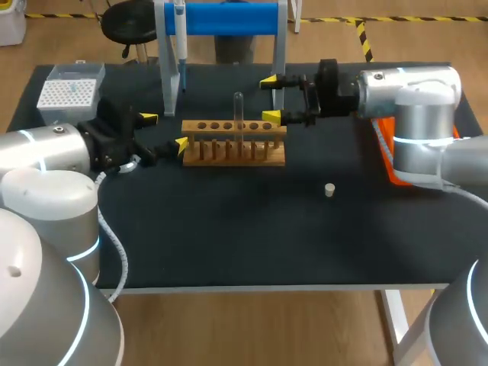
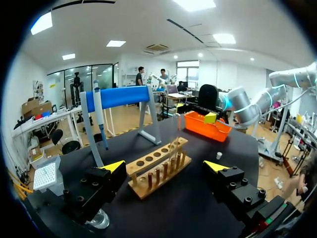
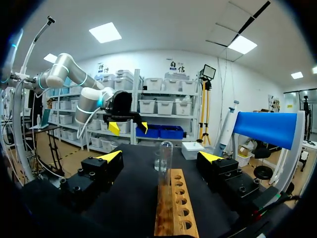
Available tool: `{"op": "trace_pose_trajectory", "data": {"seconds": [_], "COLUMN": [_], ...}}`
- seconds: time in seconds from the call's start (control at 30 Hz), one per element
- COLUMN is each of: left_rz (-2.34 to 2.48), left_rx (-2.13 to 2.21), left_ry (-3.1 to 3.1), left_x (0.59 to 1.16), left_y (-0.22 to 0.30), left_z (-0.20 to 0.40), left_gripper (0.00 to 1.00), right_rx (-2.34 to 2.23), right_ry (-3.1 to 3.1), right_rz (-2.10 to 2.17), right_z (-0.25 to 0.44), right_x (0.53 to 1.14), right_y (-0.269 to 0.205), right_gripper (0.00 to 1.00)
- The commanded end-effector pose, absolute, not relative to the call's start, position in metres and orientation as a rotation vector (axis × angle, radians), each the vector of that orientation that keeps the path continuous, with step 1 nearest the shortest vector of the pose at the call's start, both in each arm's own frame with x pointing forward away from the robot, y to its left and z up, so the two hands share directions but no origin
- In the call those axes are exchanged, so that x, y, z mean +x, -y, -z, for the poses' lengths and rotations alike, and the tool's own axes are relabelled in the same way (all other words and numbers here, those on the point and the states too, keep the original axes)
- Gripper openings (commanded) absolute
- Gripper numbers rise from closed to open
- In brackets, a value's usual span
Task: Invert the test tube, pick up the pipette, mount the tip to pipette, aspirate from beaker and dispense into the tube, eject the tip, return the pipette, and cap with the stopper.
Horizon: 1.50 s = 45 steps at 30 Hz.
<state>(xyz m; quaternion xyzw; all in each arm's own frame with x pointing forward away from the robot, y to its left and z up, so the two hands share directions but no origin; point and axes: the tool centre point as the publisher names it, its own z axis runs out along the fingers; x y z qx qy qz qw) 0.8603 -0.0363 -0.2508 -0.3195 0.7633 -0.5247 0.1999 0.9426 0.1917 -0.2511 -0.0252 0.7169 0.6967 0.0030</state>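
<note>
A clear test tube (image 1: 239,114) stands upside down in the wooden rack (image 1: 233,142) at mid-table. Off the rack's left end my left gripper (image 1: 165,130) is open, and off its right end my right gripper (image 1: 269,97) is open; both are empty. In the left wrist view the rack (image 2: 158,166) and tube (image 2: 177,131) lie ahead of the open fingers (image 2: 113,166). From the right wrist the tube (image 3: 165,163) rises just ahead, between the open fingers (image 3: 210,157). The pipette (image 1: 181,46) hangs on the blue stand. A small stopper (image 1: 329,190) lies right of centre. The beaker (image 1: 131,163) sits under my left gripper.
A white tip box (image 1: 69,93) sits at the back left corner. The blue-topped stand (image 1: 229,19) rises behind the rack. An orange tray (image 1: 385,149) lies at the right, partly under my right arm. The dark mat (image 1: 244,236) stretches to the front edge.
</note>
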Motion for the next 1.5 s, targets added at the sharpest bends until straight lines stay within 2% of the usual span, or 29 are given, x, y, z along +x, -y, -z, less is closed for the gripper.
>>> {"op": "trace_pose_trajectory", "data": {"seconds": [0.03,0.53,1.5], "left_rz": [1.472,1.472,1.472], "left_rx": [-0.89,-0.89,-0.89], "left_ry": [-2.128,-2.128,-2.128], "left_x": [0.86,0.86,0.86], "left_y": [0.036,0.036,0.036], "left_z": [0.253,0.253,0.253], "left_gripper": [1.0,1.0,1.0], "right_rx": [-0.138,-0.148,-0.108], "right_ry": [-2.276,-2.316,-2.318], "right_rz": [-2.214,-2.236,-2.221], "right_z": [0.259,0.274,0.284], "right_x": [0.952,0.958,0.949], "right_y": [-0.202,-0.229,-0.25], "right_gripper": [1.0,1.0,1.0]}}
